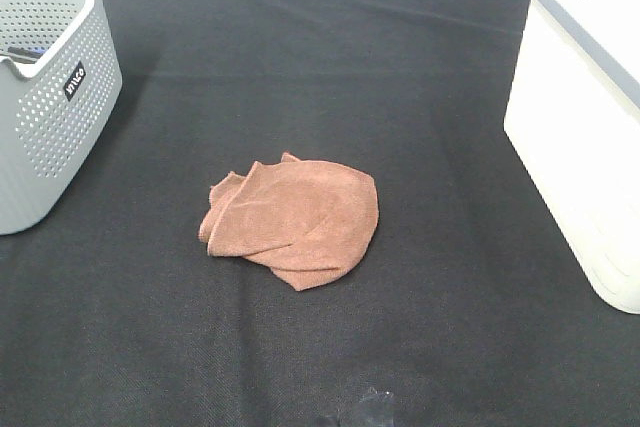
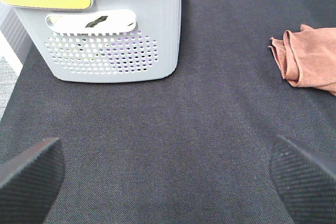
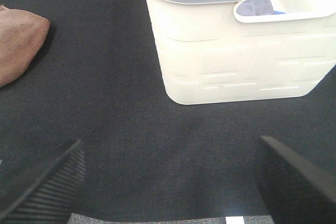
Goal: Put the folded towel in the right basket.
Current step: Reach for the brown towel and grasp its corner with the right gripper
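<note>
I have open black cloth point(image 2: 210, 103) ahead of my left gripper point(image 2: 168, 177), up to the grey perforated basket point(image 2: 110, 51); ahead of my right gripper point(image 3: 170, 182), the cream basket point(image 3: 236, 61) blocks passage.

The right gripper point(image 3: 170, 148), jaws spread wide, hangs over the black cloth point(image 3: 105, 103), with the cream grey-rimmed basket point(image 3: 231, 61) close ahead of the claw and the rust-brown towel point(image 3: 18, 45) ahead beyond one finger, apart from it.
</note>
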Motion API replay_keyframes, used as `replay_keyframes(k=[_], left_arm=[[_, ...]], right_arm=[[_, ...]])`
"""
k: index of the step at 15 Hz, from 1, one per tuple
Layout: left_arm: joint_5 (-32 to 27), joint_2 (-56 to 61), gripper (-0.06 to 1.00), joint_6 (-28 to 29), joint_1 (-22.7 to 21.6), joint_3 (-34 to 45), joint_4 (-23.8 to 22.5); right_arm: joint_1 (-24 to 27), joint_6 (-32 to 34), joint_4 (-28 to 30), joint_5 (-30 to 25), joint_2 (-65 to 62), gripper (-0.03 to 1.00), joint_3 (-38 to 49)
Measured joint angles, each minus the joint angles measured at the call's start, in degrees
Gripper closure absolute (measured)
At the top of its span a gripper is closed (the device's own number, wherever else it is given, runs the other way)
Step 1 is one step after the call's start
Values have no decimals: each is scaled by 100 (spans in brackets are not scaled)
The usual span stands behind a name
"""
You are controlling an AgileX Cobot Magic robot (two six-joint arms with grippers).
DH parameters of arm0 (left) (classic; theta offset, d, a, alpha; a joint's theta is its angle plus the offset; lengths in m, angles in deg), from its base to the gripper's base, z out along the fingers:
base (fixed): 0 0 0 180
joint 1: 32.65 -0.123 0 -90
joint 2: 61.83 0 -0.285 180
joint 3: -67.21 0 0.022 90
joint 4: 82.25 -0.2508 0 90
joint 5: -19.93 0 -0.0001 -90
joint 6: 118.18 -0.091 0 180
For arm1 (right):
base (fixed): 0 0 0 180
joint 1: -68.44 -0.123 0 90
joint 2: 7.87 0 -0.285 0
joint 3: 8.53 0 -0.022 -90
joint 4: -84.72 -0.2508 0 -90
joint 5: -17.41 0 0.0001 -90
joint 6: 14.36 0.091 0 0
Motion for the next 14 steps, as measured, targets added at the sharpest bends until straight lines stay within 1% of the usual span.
replay_keyframes(k=[2,3,4,5,6,8,9,11,13,14], left_arm=[[0,0,-5,0,0,0,0],[0,0,-5,0,0,0,0],[0,0,-5,0,0,0,0],[0,0,-5,0,0,0,0],[0,0,-5,0,0,0,0],[0,0,-5,0,0,0,0],[0,0,-5,0,0,0,0],[0,0,-5,0,0,0,0],[0,0,-5,0,0,0,0],[0,0,-5,0,0,0,0]], right_arm=[[0,0,0,-17,0,12,-17],[0,17,-63,-264,57,12,-143],[0,23,-298,-653,705,12,-584],[0,97,-533,-688,1301,12,-1014],[0,195,-940,-688,1914,12,-1415],[0,172,-1782,-682,3094,12,-2154],[0,115,-2051,-676,3627,12,-2384],[0,-115,-2504,-665,4555,12,-2630],[0,-183,-2779,-659,5065,12,-2647],[0,-304,-3014,-642,5277,12,-2647]])
